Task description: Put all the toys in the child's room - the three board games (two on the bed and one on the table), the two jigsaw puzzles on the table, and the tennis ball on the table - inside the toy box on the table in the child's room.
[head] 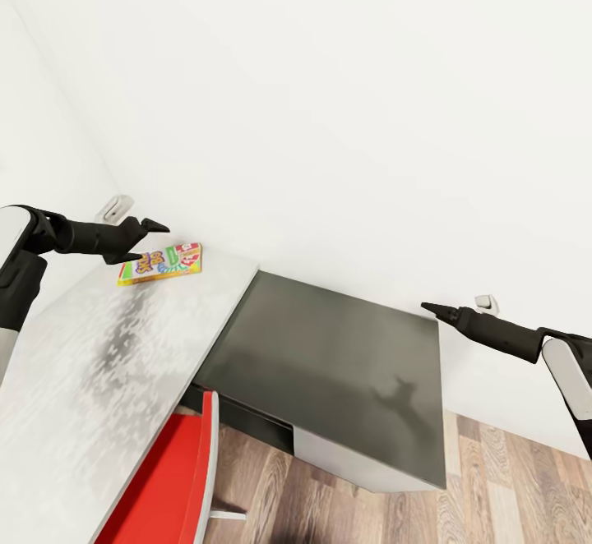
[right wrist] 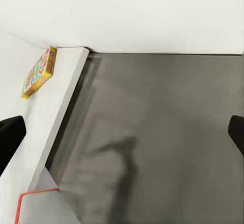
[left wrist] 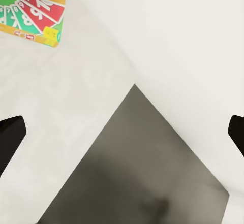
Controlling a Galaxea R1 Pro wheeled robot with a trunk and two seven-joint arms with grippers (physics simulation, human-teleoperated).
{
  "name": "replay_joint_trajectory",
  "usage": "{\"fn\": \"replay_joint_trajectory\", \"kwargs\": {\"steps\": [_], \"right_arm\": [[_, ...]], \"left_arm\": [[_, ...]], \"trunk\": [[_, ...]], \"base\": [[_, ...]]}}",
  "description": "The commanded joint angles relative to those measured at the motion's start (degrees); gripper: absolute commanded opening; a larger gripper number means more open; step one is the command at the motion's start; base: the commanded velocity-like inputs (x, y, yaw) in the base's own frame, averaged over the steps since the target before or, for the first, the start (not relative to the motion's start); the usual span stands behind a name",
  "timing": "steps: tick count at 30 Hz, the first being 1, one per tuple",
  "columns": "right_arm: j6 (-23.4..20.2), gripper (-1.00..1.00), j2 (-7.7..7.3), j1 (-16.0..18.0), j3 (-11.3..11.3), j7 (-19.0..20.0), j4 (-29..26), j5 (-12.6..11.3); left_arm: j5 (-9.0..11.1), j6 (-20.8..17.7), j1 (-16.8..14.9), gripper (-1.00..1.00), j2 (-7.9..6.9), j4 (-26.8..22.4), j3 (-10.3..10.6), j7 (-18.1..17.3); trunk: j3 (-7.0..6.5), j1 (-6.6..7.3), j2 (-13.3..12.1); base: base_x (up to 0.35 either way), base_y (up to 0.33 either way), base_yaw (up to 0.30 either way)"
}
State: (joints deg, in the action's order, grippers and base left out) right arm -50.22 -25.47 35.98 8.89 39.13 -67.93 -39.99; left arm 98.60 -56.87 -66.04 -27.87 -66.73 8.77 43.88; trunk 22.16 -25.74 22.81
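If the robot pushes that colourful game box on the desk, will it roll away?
Probably not. The board game is a flat rectangular box lying on its broad face, so it would likely slide over the light-grey table. It looks stiff and thin, probably light.

Board game [left wrist: 33, 10] cropped by frame edge

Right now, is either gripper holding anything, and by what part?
Nothing is held. Left gripper hovers open near the board game; right gripper hangs empty over the lower dark-grey top.
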Motion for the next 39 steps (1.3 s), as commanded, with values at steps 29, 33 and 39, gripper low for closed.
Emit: {"fn": "replay_joint_trajectory", "kwargs": {"steps": [29,33,39], "right_arm": [[-0.3,1.00,0.07,-0.2,-0.1,0.3,-0.5,0.1],[-0.2,1.00,0.10,-0.8,-0.1,0.3,-1.2,0.1],[-0.2,1.00,0.15,-1.2,-0.2,0.3,-1.8,0.0]], "left_arm": [[-6.6,2.2,0.0,1.00,-2.60,5.7,-1.3,-0.6],[-8.4,3.5,-0.8,1.00,-3.58,9.1,-1.8,-1.7],[-11.9,4.4,-2.0,1.00,-4.21,13.5,-2.1,-5.2]], "trunk": [[0.10,-0.04,0.1],[0.10,-0.04,0.1],[0.10,-0.04,0.1]], "base": [[0.020,0.000,0.000],[0.000,0.000,0.000],[0.000,0.000,0.000]]}}
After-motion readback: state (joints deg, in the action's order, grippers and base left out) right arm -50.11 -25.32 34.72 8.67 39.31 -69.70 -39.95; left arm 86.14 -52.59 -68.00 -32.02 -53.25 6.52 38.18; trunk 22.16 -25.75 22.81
